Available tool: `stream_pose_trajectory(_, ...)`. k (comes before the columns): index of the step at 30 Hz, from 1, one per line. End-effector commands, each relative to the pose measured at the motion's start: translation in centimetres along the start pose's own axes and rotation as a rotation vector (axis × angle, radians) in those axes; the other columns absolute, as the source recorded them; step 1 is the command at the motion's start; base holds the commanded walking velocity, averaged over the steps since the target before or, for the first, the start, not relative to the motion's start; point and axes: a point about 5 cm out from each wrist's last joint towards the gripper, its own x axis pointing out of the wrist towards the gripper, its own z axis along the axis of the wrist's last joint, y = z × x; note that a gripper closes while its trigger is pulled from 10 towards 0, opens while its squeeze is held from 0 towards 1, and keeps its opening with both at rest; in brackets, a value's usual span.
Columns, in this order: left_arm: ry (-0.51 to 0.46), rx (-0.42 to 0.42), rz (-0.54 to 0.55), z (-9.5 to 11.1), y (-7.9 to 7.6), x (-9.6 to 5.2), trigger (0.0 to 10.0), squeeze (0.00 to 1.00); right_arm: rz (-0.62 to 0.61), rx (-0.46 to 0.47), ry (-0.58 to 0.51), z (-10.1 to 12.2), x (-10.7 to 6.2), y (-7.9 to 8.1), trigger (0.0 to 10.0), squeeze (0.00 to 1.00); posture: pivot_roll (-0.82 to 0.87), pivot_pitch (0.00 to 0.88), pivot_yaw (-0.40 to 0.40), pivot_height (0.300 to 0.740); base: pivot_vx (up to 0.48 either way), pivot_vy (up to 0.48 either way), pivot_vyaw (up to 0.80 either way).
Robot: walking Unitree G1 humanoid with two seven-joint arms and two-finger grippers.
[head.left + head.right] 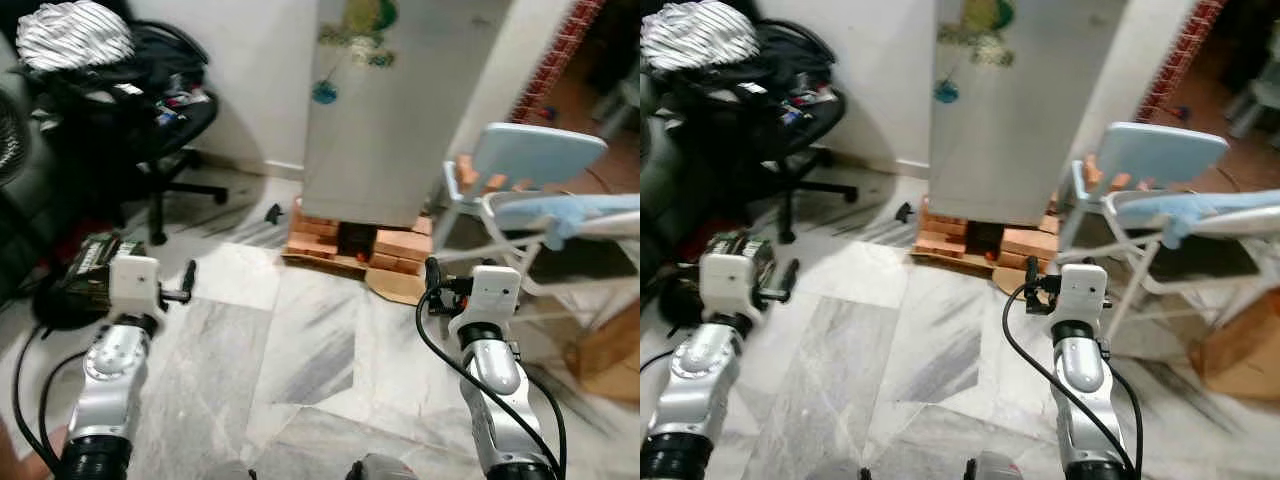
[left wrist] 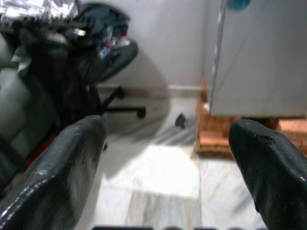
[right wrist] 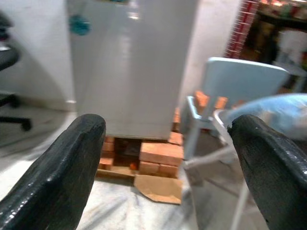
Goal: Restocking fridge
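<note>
The fridge [image 1: 395,100] stands ahead of the robot against the white wall, its pale grey door closed and carrying a few stickers, one of them a small blue one [image 1: 324,93]. It is raised off the floor on a stack of orange bricks [image 1: 330,240], and a flat piece of brown cardboard [image 1: 397,287] lies on the marble floor [image 1: 300,350] just in front of the bricks. Both silver arms are held out low over the floor, well short of the fridge. The left claw [image 2: 165,158] has its two black fingers spread wide with nothing between them, and it looks toward the fridge's lower left corner. The right claw [image 3: 168,163] is likewise spread wide and empty, facing the fridge door and the bricks. To the right of the fridge stands a light blue plastic chair [image 1: 520,170], and beside it a folding frame draped with blue cloth [image 1: 590,215]; a cardboard box [image 1: 610,350] sits on the floor below that. To the left, a black office chair [image 1: 140,110] is piled with dark bags and a striped garment [image 1: 75,35]. A small dark object [image 1: 272,212] lies on the floor near the fridge's left corner.
</note>
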Motion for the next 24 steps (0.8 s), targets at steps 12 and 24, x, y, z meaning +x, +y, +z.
stream_pose_trajectory(12, -0.020, -0.079, -0.085, -0.3, -2.6, -0.3, 10.0, 0.00, -0.010, 0.002, -0.009, 0.2, -0.1, -0.3, 10.0, 0.00, 0.01, 0.000, -0.045, 0.740, 0.065, 0.444, -0.80)
stream_pose_trajectory(24, -0.032, -0.101, -0.087, 0.2, -2.2, 0.2, 10.0, 0.00, -0.004, 0.005, -0.028, 0.6, 0.6, 0.0, 10.0, 0.00, 0.01, 0.000, -0.042, 0.740, 0.401, 0.132, -0.80)
